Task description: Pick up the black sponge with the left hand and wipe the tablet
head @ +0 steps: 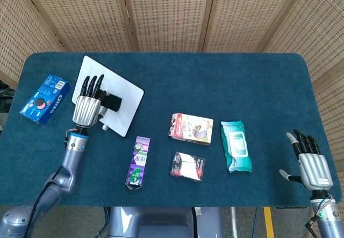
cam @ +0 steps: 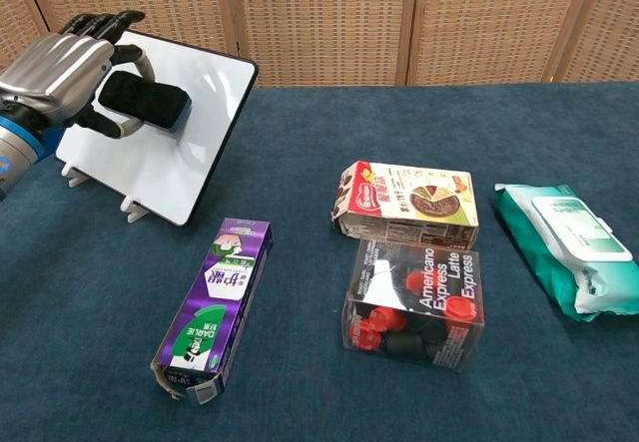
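The white tablet (head: 124,101) (cam: 200,133) leans tilted on a small stand at the table's left. My left hand (head: 88,105) (cam: 62,73) holds the black sponge (head: 112,102) (cam: 146,100) against the tablet's surface, about at its middle. My right hand (head: 310,161) hangs open at the lower right of the head view, over the table's front right corner, with nothing in it. It does not appear in the chest view.
A blue Oreo box (head: 45,99) lies left of the tablet. A purple Darlie box (head: 138,161) (cam: 213,308), a snack carton (head: 191,128) (cam: 407,201), a clear Americano capsule box (head: 188,166) (cam: 415,304) and a teal wipes pack (head: 235,145) (cam: 567,247) lie mid-table.
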Controlling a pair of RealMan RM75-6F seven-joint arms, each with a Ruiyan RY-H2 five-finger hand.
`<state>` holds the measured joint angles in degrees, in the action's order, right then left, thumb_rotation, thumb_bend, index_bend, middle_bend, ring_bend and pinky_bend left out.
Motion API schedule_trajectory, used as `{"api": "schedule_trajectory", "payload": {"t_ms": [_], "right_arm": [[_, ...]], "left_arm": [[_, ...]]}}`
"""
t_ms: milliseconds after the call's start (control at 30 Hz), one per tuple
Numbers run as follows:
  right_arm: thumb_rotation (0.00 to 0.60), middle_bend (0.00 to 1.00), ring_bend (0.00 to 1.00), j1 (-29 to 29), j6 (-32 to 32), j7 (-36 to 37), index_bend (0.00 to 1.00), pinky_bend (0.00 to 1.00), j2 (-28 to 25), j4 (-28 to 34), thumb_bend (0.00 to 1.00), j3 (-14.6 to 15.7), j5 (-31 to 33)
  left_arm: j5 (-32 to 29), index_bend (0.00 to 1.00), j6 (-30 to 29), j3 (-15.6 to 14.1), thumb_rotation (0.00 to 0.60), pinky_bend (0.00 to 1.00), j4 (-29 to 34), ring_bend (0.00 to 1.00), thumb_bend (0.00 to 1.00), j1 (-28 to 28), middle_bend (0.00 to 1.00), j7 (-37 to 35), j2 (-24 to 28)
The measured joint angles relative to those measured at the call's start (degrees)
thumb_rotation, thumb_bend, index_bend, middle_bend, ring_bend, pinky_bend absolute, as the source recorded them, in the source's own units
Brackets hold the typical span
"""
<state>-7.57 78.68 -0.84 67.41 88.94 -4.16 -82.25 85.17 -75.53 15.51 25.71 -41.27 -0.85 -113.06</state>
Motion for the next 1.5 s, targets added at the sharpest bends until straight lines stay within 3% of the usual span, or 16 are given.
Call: {"api": "schedule_trajectory", "payload": {"t_ms": [267,633,900,1100,1267,1500], "right_arm": [[0.6,0.0,0.0,-0.26,-0.52,-0.13,0.02,0.0,0.28,-0.41,0.05,0.0,0.27],[0.6,0.0,0.0,-0.34,-0.46,-0.66,0.02,0.0,0.51,-0.36,0.05,0.18,0.04],[0.6,0.0,0.0,-0.4,-0.45,-0.92,0.03,0.0,0.6,-0.29,0.05,0.29,-0.09],[0.6,0.0,0.0,-0.37,-0.21,-0.36,0.02,0.0,0.57,-0.31,0.05,0.31,-0.33],[0.6,0.0,0.0,-0.33,-0.09,-0.18,0.02,0.0,0.53,-0.33,0.05,0.33,-0.45],[0.6,0.0,0.0,-0.27,0.14,-0.12,0.02,0.0,0.49,-0.15,0.05,0.44,-0.71]], "left_arm": [[-1.78,0.49,1.77,-0.2,0.6,0.0,-7.19,0.0,0.34,-2.73,0.0,-2.42,-3.61],[-2.93,0.48,2.85,-1.45,0.6,0.0,-10.11,0.0,0.3,-3.05,0.0,-3.76,-4.92],[-3.78,0.43,2.74,-1.79,0.6,0.0,-10.8,0.0,0.22,-3.26,0.0,-3.88,-5.23],[-4.24,0.35,2.56,-2.05,0.6,0.0,-10.62,0.0,0.21,-3.43,0.0,-3.57,-5.41],[-4.36,0.18,2.1,-2.41,0.6,0.0,-10.44,0.0,0.2,-3.49,0.0,-3.18,-5.42],[-4.44,0.08,1.65,-2.97,0.6,0.0,-10.05,0.0,0.18,-3.21,0.0,-2.87,-5.17]]}}
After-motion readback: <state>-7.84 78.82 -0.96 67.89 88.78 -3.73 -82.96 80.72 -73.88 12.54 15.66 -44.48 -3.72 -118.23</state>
